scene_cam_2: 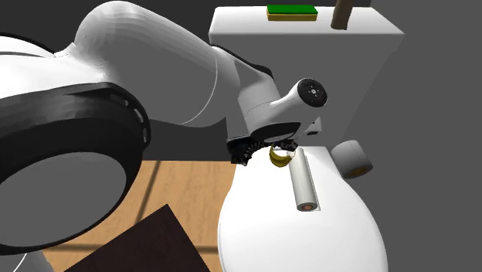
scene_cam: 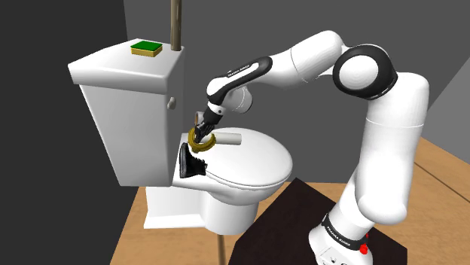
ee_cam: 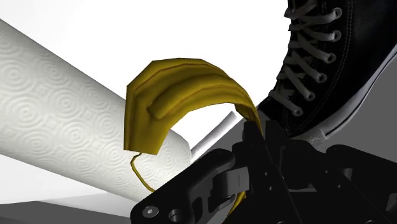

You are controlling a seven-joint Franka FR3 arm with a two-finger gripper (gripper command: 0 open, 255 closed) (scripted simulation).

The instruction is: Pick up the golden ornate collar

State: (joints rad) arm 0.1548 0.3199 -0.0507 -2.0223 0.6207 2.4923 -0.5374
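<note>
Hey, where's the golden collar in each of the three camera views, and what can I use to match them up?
Shoulder view: golden collar left of centre, under the gripper.
Second exterior view: just right of centre, beside the paper roll's upper end.
Wrist view: ahead of the gripper, between paper roll and black shoe.
Shared landmark: the white paper roll beside it.

The claw clasps one end of the golden collar, a white paper roll behind, a black sneaker beside.
</note>
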